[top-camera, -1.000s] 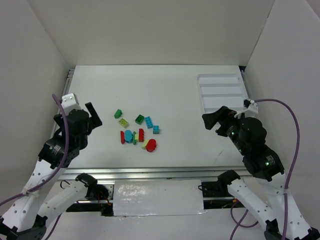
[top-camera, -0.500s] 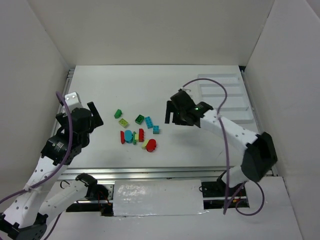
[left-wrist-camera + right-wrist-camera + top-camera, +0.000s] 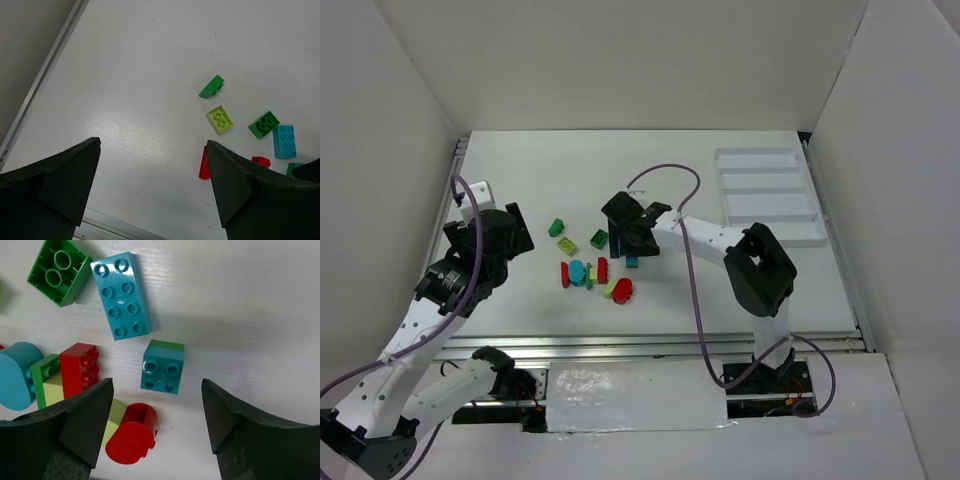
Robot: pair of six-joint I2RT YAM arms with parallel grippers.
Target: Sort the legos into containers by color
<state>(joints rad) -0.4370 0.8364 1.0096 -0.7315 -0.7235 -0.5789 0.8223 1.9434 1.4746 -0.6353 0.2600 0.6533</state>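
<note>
Left gripper [image 3: 152, 145], jaws spread, hangs left of the legos [image 3: 592, 262]; right gripper [image 3: 156, 385], jaws spread, stands over the legos' right edge, flanking a small cyan brick [image 3: 162, 366] without pinching it; tray [image 3: 720, 190] lies well right of the legos

Bright even light is flooding the flat white table [image 3: 700, 190]; shadows are falling soft. Glare is spotting the long glossy cyan plastic brick [image 3: 120, 295]. Black fingers [image 3: 75, 430] of the right claw [image 3: 156, 382] are looking soft-focus.
</note>
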